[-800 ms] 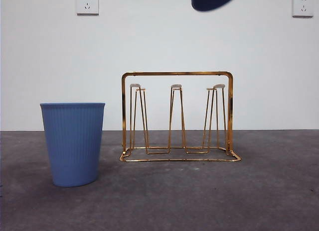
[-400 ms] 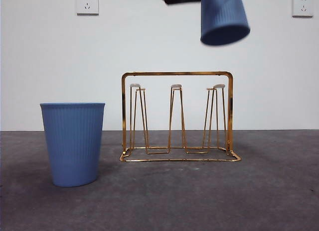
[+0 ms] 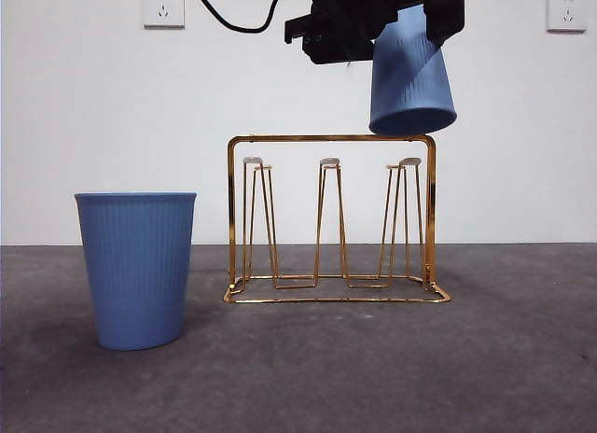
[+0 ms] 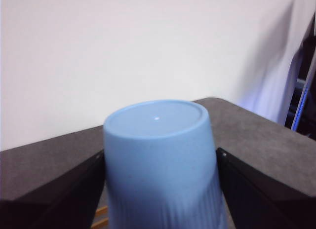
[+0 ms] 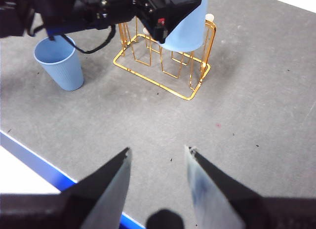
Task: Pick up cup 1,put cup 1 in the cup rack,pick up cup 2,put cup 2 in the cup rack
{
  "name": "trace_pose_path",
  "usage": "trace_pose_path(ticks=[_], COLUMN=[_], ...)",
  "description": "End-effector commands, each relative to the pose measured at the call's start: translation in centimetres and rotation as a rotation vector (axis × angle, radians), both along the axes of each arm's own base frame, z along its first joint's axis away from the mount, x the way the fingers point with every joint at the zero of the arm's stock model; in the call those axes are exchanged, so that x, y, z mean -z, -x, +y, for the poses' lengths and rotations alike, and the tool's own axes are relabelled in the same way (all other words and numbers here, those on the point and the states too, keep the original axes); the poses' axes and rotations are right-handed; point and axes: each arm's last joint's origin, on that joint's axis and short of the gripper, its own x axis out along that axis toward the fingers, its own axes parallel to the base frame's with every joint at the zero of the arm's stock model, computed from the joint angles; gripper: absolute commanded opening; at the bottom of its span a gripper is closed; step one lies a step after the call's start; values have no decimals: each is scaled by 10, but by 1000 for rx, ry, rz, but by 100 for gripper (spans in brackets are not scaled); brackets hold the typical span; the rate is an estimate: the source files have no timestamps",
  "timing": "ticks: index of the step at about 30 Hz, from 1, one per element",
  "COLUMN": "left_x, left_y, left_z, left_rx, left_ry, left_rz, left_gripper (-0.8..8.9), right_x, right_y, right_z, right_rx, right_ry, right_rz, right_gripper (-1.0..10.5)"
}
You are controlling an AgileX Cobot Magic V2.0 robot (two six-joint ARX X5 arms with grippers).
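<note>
Cup 1 point(image 3: 410, 74), inverted and clamped in the left gripper point(image 4: 160, 189), hangs just above the cup rack point(image 3: 331, 218), not yet on a peg; cup 2 point(image 3: 137, 268) stands untouched beside the rack; the right gripper point(image 5: 158, 157) waits empty, jaws apart.

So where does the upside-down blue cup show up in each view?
Front view: held cup hangs upside down over the cup rack, at its right end.
Left wrist view: fills the centre between the left gripper jaws.
Right wrist view: at the top edge, over the rack.
Shared landmark: the gold rack.
</note>
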Motion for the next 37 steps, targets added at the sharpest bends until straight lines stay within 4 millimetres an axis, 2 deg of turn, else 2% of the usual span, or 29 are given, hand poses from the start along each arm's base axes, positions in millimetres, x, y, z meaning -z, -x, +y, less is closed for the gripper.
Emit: trace_pose_path(ticks=[1, 15, 37], left_x=[5, 8, 51], left_y=[-6, -15, -21], left_z=[0, 4, -11], left_rx=[-16, -8, 0], left_ry=[-1, 7, -34], left_rz=[-13, -18, 80], left_gripper=[-8, -8, -8], right_x=[3, 3, 3], right_y=[1, 1, 1], right_z=[-1, -1, -1], right_rx=[5, 5, 4], right_ry=[18, 18, 20], right_rz=[20, 20, 19], right_gripper=[189, 187, 187])
